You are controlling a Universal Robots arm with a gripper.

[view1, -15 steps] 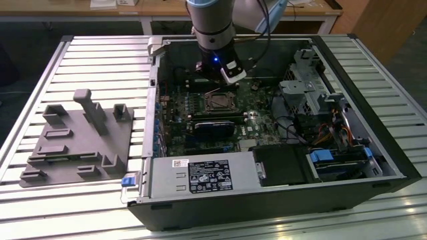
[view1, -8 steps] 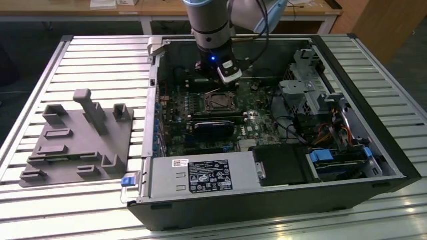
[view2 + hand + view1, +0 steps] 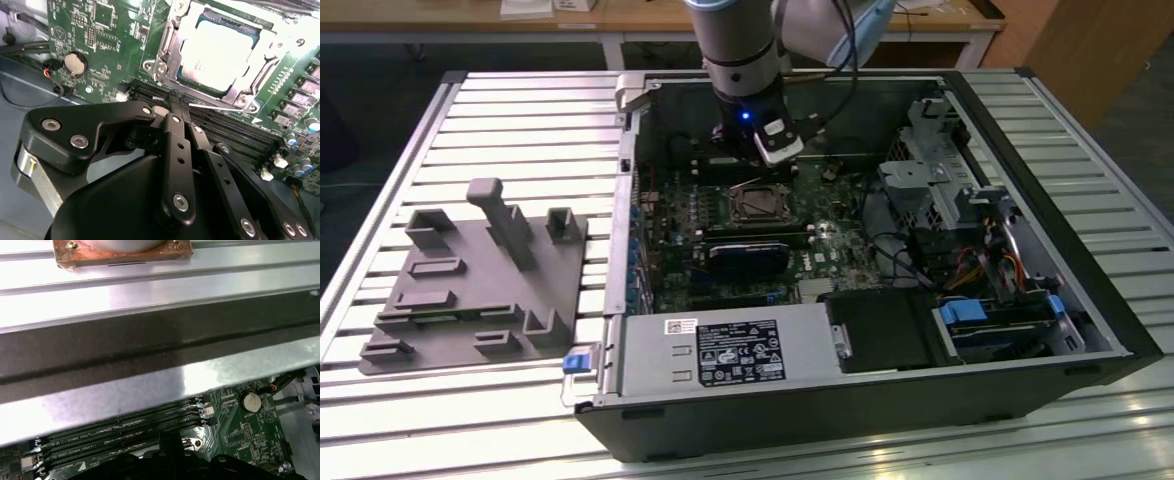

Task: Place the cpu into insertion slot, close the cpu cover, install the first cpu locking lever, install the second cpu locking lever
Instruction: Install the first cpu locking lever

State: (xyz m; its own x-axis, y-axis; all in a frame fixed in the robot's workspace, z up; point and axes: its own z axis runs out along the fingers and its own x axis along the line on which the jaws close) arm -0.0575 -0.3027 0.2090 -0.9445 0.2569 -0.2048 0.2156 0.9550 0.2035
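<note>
As far as can be judged, stands about halfway: shows the socket [image 3: 761, 203] filled, with the cover [image 3: 169, 42] down flat around the chip [image 3: 220, 52] — placing and closing done. Leaves a thin lever [image 3: 220, 107] seemingly unlatched over the memory slots [image 3: 235, 127], just beside the gripper [image 3: 173, 97], with tips drawn together. Backs onto wooden desks [image 3: 454, 15]; rests on a ribbed metal table [image 3: 520, 120], inside an open computer case [image 3: 1067, 330], grey tray [image 3: 467, 290] alongside.

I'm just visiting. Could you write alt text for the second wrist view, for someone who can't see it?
A silvery cpu sits in the insertion slot of a green motherboard, framed by the metal cpu cover. The robot's black gripper is in the foreground, its tip near the long black memory slots beside the socket.
</note>
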